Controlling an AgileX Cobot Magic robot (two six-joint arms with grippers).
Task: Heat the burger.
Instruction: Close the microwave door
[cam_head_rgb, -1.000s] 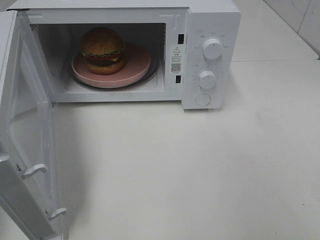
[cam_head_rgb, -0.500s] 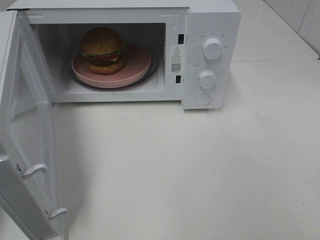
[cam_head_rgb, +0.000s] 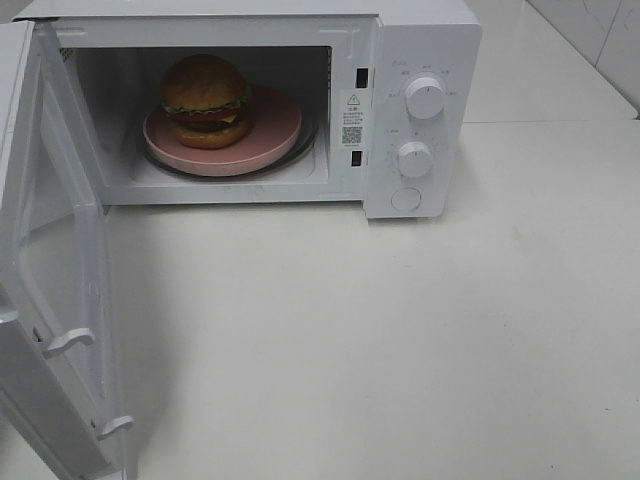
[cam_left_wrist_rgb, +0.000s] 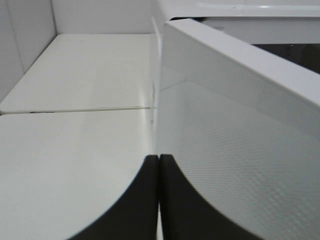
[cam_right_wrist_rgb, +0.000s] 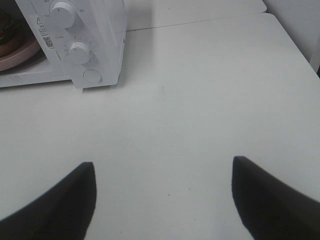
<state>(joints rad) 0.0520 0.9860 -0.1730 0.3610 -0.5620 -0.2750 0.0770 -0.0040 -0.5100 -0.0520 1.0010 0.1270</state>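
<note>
The left arm has shifted down and sideways over the last second: right arm and door sit just as they did. Nearest me, the left gripper (cam_left_wrist_rgb: 158, 159) is pinched shut with nothing in it; how near its tips are to the upright hinge edge of the open door (cam_left_wrist_rgb: 240, 150), or whether they touch it, I can't tell. The right gripper (cam_right_wrist_rgb: 161, 162) hangs wide and empty over the table (cam_head_rgb: 400, 330), well apart from the microwave (cam_head_rgb: 420, 40). Farthest in, the burger (cam_head_rgb: 205, 100) sits on the pink plate (cam_head_rgb: 270, 130) inside the cavity. The door swings out on the left arm's side, so I'd judge closing it falls to that arm.
</note>
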